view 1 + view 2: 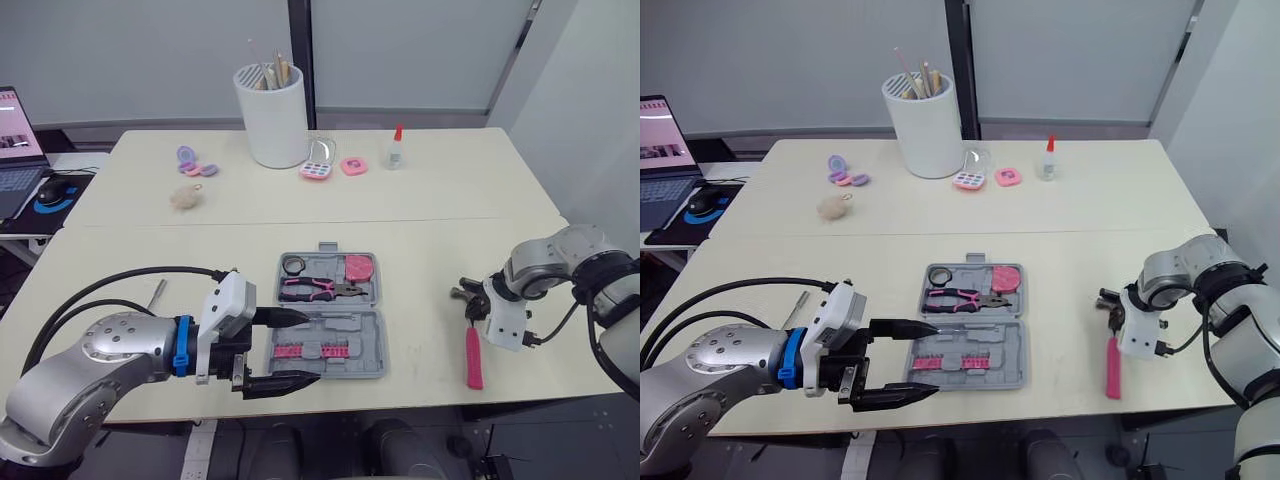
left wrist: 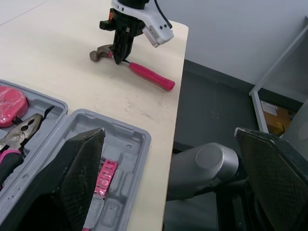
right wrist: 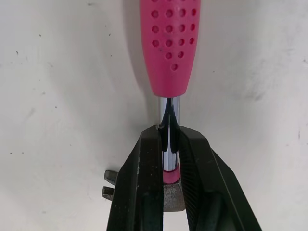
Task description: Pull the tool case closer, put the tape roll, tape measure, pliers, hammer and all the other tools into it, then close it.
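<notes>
The grey tool case [image 1: 372, 322] lies open mid-table, near the front edge. Its far half holds the tape roll [image 1: 292, 264], pink-handled pliers [image 1: 318, 289] and the pink tape measure [image 1: 358, 268]; pink bits [image 1: 310, 350] line the near half. My left gripper [image 1: 308, 348] is open at the case's front left corner, one finger over the near half, the other past the front edge. To the right the hammer [image 1: 474, 360] rests on the table, its pink handle pointing toward me. My right gripper [image 3: 168, 159] is shut on the hammer's metal shaft, just below the head.
A white cup of sticks [image 1: 272, 115], a glue bottle [image 1: 396, 147], small pink cases [image 1: 317, 170] and a fuzzy ball [image 1: 187, 196] sit at the back. A small metal tool [image 1: 158, 292] lies left of the case. The hammer is close to the table's front right edge.
</notes>
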`<move>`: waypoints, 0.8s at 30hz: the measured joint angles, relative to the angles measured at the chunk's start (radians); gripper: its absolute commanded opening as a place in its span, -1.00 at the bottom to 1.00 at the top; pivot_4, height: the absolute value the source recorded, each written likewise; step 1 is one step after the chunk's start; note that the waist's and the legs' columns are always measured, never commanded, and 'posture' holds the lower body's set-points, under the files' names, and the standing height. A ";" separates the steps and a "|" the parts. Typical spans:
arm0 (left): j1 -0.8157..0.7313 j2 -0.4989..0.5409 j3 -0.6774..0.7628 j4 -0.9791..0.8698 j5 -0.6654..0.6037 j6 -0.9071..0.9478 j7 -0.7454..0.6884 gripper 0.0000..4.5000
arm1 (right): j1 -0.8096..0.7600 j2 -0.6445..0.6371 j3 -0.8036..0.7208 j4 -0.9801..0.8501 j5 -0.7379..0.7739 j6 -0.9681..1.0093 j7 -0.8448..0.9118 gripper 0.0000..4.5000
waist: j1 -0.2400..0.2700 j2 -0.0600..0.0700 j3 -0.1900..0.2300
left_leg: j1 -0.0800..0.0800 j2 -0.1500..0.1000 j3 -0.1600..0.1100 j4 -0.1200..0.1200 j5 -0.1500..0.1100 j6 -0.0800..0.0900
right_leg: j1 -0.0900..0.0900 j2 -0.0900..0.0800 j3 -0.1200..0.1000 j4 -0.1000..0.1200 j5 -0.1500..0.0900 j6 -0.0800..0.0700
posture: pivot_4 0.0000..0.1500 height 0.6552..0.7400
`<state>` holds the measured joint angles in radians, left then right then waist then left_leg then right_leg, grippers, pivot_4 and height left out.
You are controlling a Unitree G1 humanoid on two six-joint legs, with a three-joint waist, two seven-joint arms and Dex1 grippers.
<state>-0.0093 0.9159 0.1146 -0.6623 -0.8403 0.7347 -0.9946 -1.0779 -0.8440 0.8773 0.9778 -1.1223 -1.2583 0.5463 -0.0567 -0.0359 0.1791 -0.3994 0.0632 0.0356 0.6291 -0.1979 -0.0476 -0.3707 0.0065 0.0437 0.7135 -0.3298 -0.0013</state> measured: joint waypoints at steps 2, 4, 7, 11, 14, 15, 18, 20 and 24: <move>-0.004 0.000 -0.001 0.001 0.001 -0.001 -0.001 1.00 | 0.006 -0.016 -0.053 0.041 0.124 0.012 0.105 -0.90 | 0.000 0.000 0.000 | 0.000 0.000 0.000 0.000 0.000 0.000 | 0.000 0.000 0.000 0.000 0.000 0.000 | 1.00 1.00; -0.005 0.000 -0.002 0.002 0.002 -0.001 -0.001 1.00 | 0.044 -0.050 -0.121 0.049 0.299 0.065 0.257 -0.90 | 0.000 0.000 0.000 | 0.000 0.000 0.000 0.000 0.000 0.000 | 0.001 0.000 -0.001 0.000 0.000 0.000 | 1.00 1.00; -0.002 0.000 -0.003 0.004 0.003 -0.004 -0.001 1.00 | 0.257 -0.136 -0.274 -0.159 0.720 0.430 0.632 -0.90 | 0.008 0.000 0.001 | 0.000 0.000 -0.002 -0.001 0.000 0.000 | 0.003 -0.001 -0.002 -0.002 0.000 0.000 | 1.00 1.00; -0.005 -0.001 -0.004 0.003 0.005 -0.007 -0.001 1.00 | 0.491 -0.174 -0.452 -0.577 1.049 1.159 0.842 -0.90 | 0.009 0.004 0.002 | 0.000 0.001 -0.001 -0.001 0.000 0.000 | 0.002 -0.001 -0.001 -0.001 0.000 0.001 | 1.00 1.00; -0.009 -0.001 -0.009 0.004 0.005 -0.009 -0.003 1.00 | 0.600 -0.182 -0.578 -0.818 1.165 1.635 0.796 -0.90 | 0.007 0.004 0.002 | 0.000 0.001 -0.001 -0.002 0.000 0.000 | 0.001 -0.001 -0.002 0.000 0.000 0.001 | 1.00 1.00; -0.012 -0.001 -0.011 0.006 0.005 -0.009 -0.005 1.00 | 0.629 -0.179 -0.618 -0.898 1.204 1.799 0.766 -0.90 | 0.007 0.004 0.002 | 0.000 0.001 -0.001 -0.002 0.000 0.000 | 0.001 -0.001 -0.002 0.000 0.000 0.001 | 1.00 1.00; -0.034 -0.004 -0.020 0.012 0.011 -0.019 -0.009 1.00 | 0.655 -0.111 -0.704 -1.066 1.298 2.222 0.666 -0.90 | 0.005 0.004 0.002 | -0.001 0.001 -0.001 -0.002 0.000 0.000 | -0.001 0.000 0.000 -0.001 -0.003 0.005 | 1.00 1.00; -0.053 -0.018 -0.030 0.015 0.017 -0.027 -0.009 1.00 | 0.655 -0.016 -0.760 -1.144 1.321 2.451 0.553 -0.90 | 0.005 0.004 0.002 | -0.002 0.001 -0.001 -0.002 0.000 0.000 | -0.001 0.000 0.000 -0.001 -0.003 0.006 | 1.00 1.00; -0.062 -0.027 -0.035 0.033 0.029 -0.042 -0.002 1.00 | 0.677 0.083 -0.830 -1.216 1.319 2.703 0.361 -0.90 | 0.012 0.004 0.002 | -0.006 0.000 -0.001 -0.002 0.000 0.000 | -0.004 0.000 -0.001 -0.001 -0.004 0.007 | 1.00 1.00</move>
<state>-0.0710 0.8888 0.0799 -0.6294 -0.8109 0.6929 -0.9968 -0.4008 -0.7608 0.0471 -0.2381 0.1971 1.4448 0.9071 -0.0452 -0.0322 0.1815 -0.4052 0.0632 0.0347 0.6274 -0.1983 -0.0479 -0.3751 0.0065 0.0431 0.7122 -0.3335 0.0057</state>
